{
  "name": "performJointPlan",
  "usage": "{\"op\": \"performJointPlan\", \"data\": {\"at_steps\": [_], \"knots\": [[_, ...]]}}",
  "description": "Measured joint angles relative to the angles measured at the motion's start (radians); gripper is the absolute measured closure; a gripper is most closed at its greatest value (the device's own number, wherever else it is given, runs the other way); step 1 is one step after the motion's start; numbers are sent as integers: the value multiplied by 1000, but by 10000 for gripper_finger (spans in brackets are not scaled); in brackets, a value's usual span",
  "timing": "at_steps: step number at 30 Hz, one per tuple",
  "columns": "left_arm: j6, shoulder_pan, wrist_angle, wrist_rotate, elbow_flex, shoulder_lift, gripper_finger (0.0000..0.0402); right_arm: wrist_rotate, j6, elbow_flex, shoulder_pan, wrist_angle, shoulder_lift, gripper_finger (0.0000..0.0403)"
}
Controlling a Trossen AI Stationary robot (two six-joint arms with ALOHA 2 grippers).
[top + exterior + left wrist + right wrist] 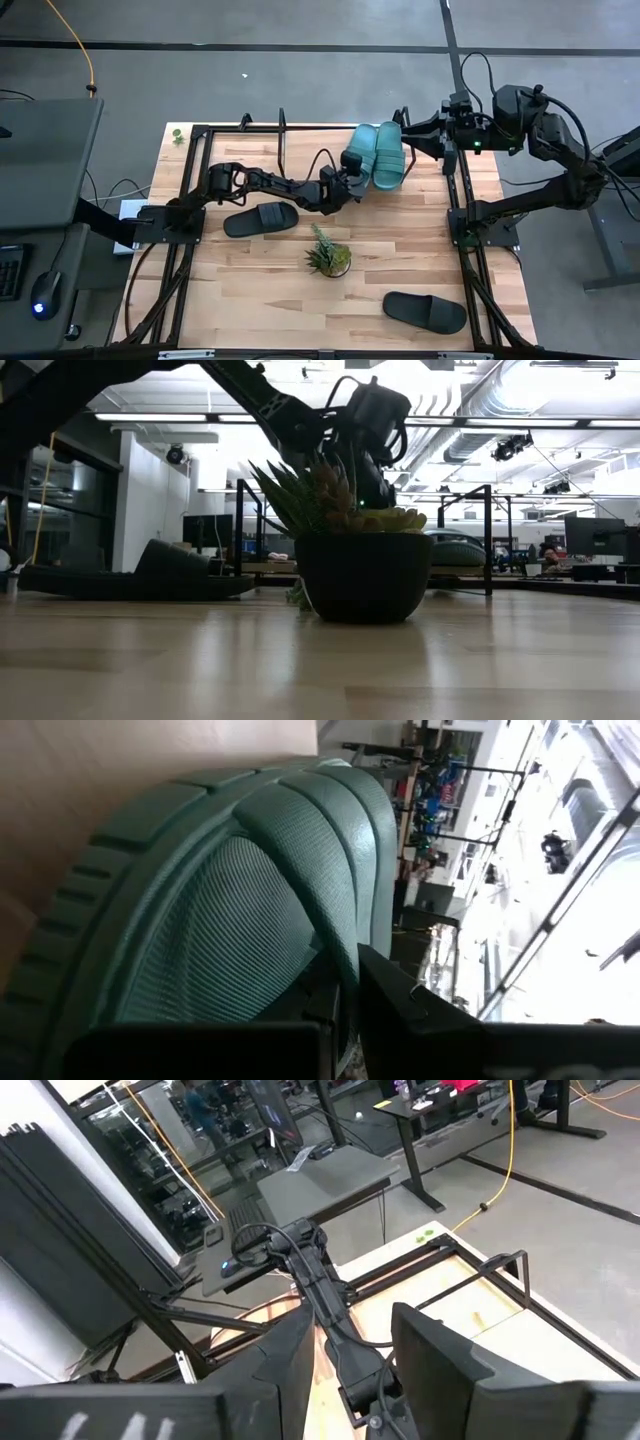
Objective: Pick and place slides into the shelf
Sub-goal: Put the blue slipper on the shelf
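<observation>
Seen from above, two teal slides [378, 155] sit side by side at upper centre, at the shelf [300, 140]. The left gripper [349, 177] is clamped on the strap edge of the left-hand teal one. Two black slides remain on the table [420, 230]: one [261, 218] left of centre, one [425, 311] at lower right. The right gripper [405, 137] waits half open and empty at upper right. Roughly half the job looks done.

Grey concrete floor [300, 90] around the wooden table [400, 250]. Dark desk [45, 160] alongside. Ceiling light strips [200, 417] and ducts [480, 420] overhead.
</observation>
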Motion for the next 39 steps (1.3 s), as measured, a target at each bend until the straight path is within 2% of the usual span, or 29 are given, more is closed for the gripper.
{"op": "performJointPlan", "data": {"at_steps": [7, 14, 18, 26, 30, 34, 39], "knots": [[2, 5, 3, -10, 0, -1, 389, 0, 0, 0, 0, 0, 0, 275], [1, 7, 4, 36, 0, -1, 375, 0, 7, 0, 0, 0, 0, 275], [11, 7, 5, 81, 0, -1, 320, 0, 7, 0, 0, 0, 0, 275], [26, 7, 9, 98, 0, -1, 162, 0, 7, 0, 0, 0, 0, 275], [29, 6, 33, 114, 0, -1, 99, 0, 2, 0, 0, 0, 0, 275], [41, 4, 51, 121, 0, -2, 60, 0, -3, 0, 0, 0, 0, 275], [125, 0, 167, 119, 0, -2, 50, -8, -20, 0, 0, -3, 0, 275]]}}
